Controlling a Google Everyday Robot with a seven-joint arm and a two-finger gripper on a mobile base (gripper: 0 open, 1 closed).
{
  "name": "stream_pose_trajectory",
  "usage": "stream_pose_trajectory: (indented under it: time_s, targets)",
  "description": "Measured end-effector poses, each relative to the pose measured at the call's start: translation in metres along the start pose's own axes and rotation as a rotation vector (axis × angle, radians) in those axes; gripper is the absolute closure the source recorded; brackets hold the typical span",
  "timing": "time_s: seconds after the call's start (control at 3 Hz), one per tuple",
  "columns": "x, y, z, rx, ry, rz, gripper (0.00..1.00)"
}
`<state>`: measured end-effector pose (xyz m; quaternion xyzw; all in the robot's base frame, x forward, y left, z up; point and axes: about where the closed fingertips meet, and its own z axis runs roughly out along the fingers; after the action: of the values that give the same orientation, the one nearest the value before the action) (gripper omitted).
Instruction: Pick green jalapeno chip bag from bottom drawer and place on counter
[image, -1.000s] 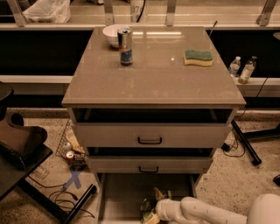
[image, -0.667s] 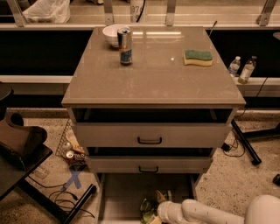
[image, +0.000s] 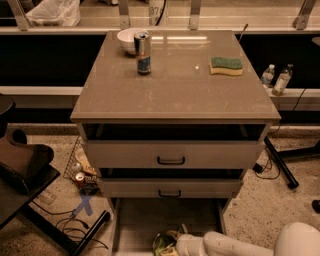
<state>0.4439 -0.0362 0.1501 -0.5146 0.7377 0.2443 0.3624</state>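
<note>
The bottom drawer (image: 145, 220) is pulled open at the foot of the cabinet, with a plain flat floor. The green jalapeno chip bag (image: 164, 242) lies crumpled at the drawer's front, cut off by the lower edge of the view. My gripper (image: 176, 246) comes in from the right on a white arm and sits right against the bag, low in the drawer. The counter (image: 175, 85) is the wide glossy top of the cabinet, above the two upper drawers.
On the counter stand a drink can (image: 143, 53), a white bowl (image: 128, 40) and a green-and-yellow sponge (image: 226, 65). Two upper drawers with black handles (image: 170, 160) stand slightly open. Cans and litter (image: 80, 175) lie on the floor to the left; bottles (image: 276, 79) stand on a ledge to the right.
The gripper has stayed at the bag in the bottom drawer, shifting only slightly. The bag has shifted slightly left. Nothing else has moved.
</note>
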Motion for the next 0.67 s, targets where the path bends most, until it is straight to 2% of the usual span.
stream_pose_trajectory:
  time_s: [0.33, 0.67]
  targets:
    - [-0.0008, 0.0018, 0.0017, -0.003, -0.002, 0.0, 0.72]
    - [-0.0013, 0.0028, 0.0027, -0.006, -0.003, 0.001, 0.95]
